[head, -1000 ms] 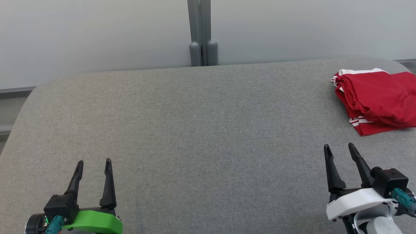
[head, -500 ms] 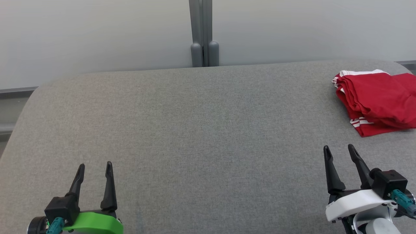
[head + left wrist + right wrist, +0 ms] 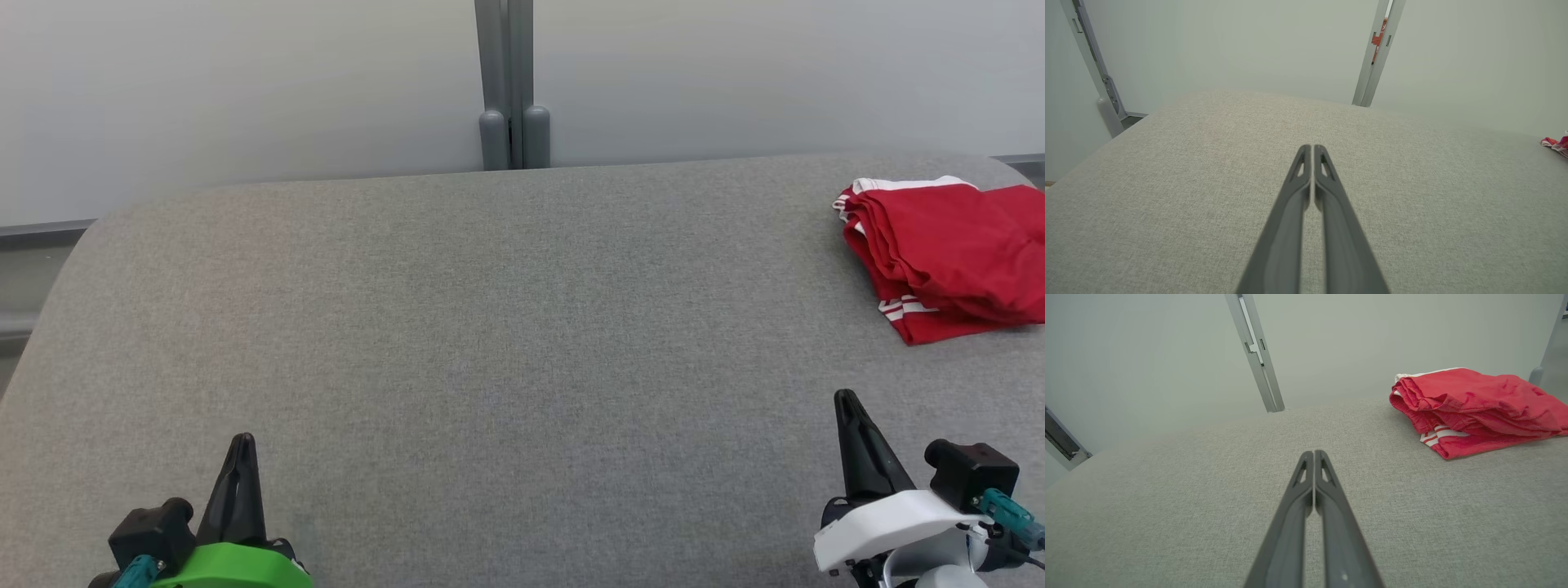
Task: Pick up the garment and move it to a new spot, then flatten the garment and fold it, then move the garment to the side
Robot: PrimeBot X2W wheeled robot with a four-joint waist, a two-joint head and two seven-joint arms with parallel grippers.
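**Both grippers shut, garment folded at the right**

Both pairs of fingers have closed since the earlier frames, where they stood spread. At the lower left of the head view the left gripper (image 3: 242, 441) has its fingers pressed together on nothing; at the lower right the right gripper (image 3: 847, 398) is the same. Beyond them lies bare grey worktop (image 3: 506, 327). The garment (image 3: 951, 253), red with white stripes, sits folded at the upper right edge, above the right gripper and well apart from the left. It looks already set aside, so little seems left.

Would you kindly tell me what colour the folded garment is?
Red with white stripes and white trim on the garment, clearest in the right wrist view.
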